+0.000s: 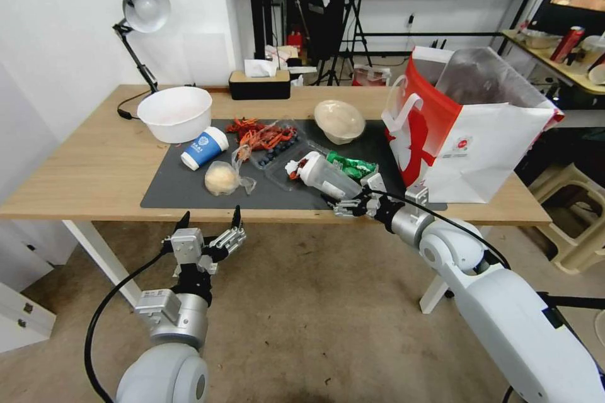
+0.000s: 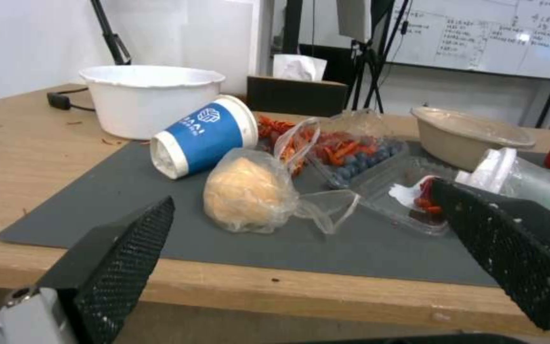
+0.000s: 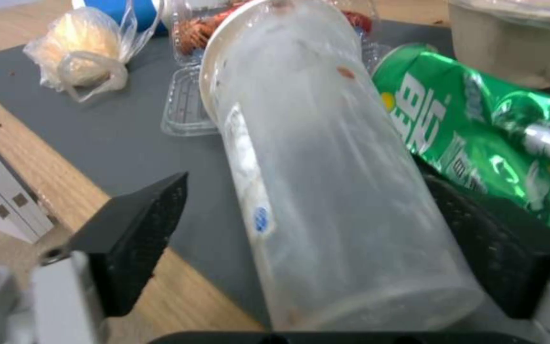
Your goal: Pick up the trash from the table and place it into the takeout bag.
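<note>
A crowded workroom sits behind a long wooden tabletop [image 1: 94,170] with a dark mat [image 1: 183,192] over its middle. All the trash lies on the mat — nothing looks packed yet, so the job is only starting. The takeout bag [image 1: 479,138] stands tall and open at the right end.

The right claw [image 1: 340,204] has its two fingers spread wide, one on each side of the clear plastic cup [image 1: 328,179], which lies on its side near the front edge. The fingers do not squeeze it yet, I think. The crushed green can [image 1: 350,165] lies right against the cup, so there is little room on that side.

The left claw [image 1: 211,227] waits just off the front edge, open and empty, facing the bun in its bag [image 2: 249,193]. The blue-and-white paper cup [image 1: 203,148], the red crayfish shells [image 1: 261,133], the clear trays [image 1: 283,157] and the beige bowl [image 1: 339,119] are left to pick up. The way from the cup to the bag looks open — it is a short trip.
</note>
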Tool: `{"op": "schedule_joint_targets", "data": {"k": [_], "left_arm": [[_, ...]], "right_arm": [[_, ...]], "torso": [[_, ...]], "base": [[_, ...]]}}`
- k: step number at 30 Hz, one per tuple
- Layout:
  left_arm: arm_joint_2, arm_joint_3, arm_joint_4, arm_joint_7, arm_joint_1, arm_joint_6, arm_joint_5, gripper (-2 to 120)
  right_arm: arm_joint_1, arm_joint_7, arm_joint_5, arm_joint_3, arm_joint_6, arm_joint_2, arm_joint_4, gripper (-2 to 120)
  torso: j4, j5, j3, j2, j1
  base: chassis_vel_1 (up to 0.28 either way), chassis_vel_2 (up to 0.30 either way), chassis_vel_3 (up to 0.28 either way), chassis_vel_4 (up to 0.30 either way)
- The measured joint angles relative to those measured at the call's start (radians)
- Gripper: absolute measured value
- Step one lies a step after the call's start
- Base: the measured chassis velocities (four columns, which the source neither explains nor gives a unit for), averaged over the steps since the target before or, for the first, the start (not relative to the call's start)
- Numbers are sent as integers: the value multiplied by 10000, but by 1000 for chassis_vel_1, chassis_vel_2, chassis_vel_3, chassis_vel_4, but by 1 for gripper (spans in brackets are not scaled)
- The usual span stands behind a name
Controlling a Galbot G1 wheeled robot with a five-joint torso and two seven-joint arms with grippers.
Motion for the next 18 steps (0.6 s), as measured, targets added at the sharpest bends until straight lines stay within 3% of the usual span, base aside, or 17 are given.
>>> {"op": "schedule_joint_targets", "data": {"k": [3, 5, 7, 10, 18], "left_arm": [[0, 12, -8, -4, 27, -19, 19, 100], [0, 16, -14, -4, 36, -23, 22, 100], [1, 24, -29, -6, 58, -45, 36, 100], [0, 27, -54, -8, 80, -58, 45, 100], [1, 19, -68, -19, 135, -118, 60, 100]], "right_arm": [[-89, 10, -7, 5, -1, 1, 29, 76], [-102, 12, -8, 6, -1, 0, 36, 75], [-156, 24, -11, 10, -1, -6, 79, 62], [-194, 45, -11, 10, 0, -3, 117, 52], [-336, 97, 125, 158, 87, 27, 482, 46]], "torso": [[0, 0, 0, 0, 0], [0, 0, -1, 0, 0], [0, 0, -1, 0, 0], [0, -1, -1, 0, 0], [1, 0, -1, 0, 0]], "base": [[0, 0, 0, 0], [0, 0, 0, 0], [0, 0, 0, 0], [0, 0, 0, 0], [0, 0, 0, 0]]}}
